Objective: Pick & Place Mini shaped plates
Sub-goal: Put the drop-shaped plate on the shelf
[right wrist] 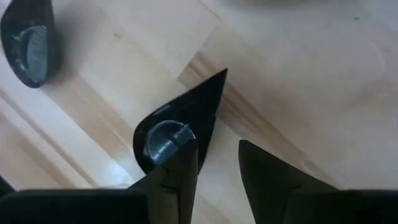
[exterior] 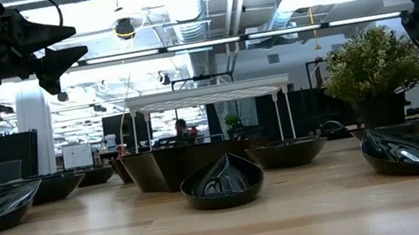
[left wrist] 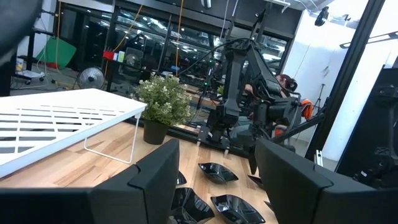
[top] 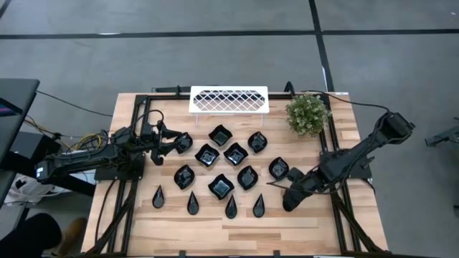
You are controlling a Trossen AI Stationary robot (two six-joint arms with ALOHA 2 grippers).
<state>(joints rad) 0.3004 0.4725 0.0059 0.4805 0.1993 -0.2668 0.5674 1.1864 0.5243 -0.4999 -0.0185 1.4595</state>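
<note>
I have the right gripper (right wrist: 217,174) low over the wood near the front of the table (top: 301,233). Its jaws stand partly apart with nothing between them; one finger (right wrist: 177,177) overlaps the rounded end of a teardrop plate (right wrist: 186,115) lying flat on the boards, its tip pointing away from the jaws. A second teardrop (right wrist: 31,43) lies well off to one side, clear of the fingers. From above, this gripper (top: 288,201) sits just beside the rightmost teardrop (top: 258,206) of a row of four. Beyond that row the other black plates (top: 222,161) cluster in the table's middle, close together. Farther back stand the white lattice tray (top: 228,99) and a small potted plant (top: 307,115). My left gripper (top: 172,145) hangs at the cluster's far-left edge, jaws partly spread and empty, next to a plate (top: 183,142).
</note>
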